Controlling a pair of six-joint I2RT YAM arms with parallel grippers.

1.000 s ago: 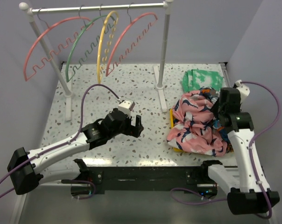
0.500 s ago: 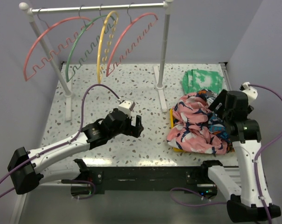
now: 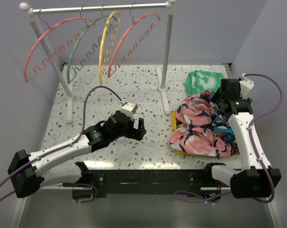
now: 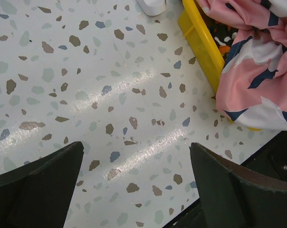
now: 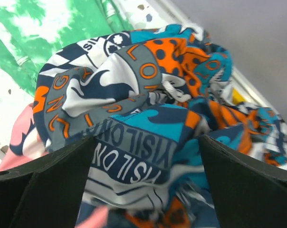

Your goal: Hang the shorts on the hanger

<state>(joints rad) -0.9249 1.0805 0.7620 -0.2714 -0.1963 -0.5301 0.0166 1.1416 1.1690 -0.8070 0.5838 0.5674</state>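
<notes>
The shorts [image 5: 148,109], in a blue, orange, grey and white print, lie crumpled on the right side of the clothes pile [image 3: 223,127]. My right gripper [image 5: 146,185] is open just above them, with a fold of the cloth between its spread fingers; in the top view it [image 3: 218,103] is at the pile's far right. Two coral-pink hangers [image 3: 53,35] [image 3: 134,35] hang on the rail at the back. My left gripper [image 3: 139,129] is open and empty, well above the bare table [image 4: 136,185].
A green hanger [image 3: 84,45] and a yellow hanger [image 3: 107,42] hang between the pink ones on the white rack [image 3: 100,7]. A pink floral garment [image 3: 198,130] covers a yellow bin [image 4: 200,42]. A green tie-dye cloth [image 3: 203,80] lies behind the pile.
My right arm has swung back and down toward the far side of the pile, so the open gripper is now over the shorts. The left arm has not moved.
</notes>
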